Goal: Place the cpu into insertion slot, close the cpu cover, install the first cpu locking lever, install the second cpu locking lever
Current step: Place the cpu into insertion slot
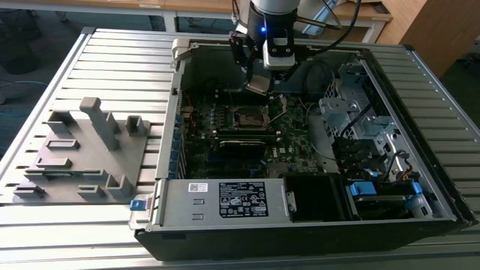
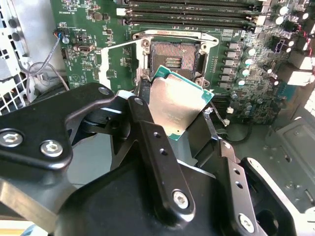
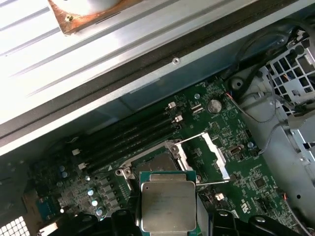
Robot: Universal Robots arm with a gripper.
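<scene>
The fingers (image 2: 147,132) grip the cpu (image 2: 179,105) by two opposite edges, leaving its underside free, and hold it above and just beside the bare insertion slot (image 2: 173,59), whose cpu cover (image 2: 105,64) lies swung open, likely to admit it.

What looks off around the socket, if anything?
Nothing stands out. The hand holds the chip by its edges, clear of the bare socket, and the cover is swung open beside it.

silver cpu (image 2: 179,105) aloft, insertion slot (image 2: 173,55) open
</scene>
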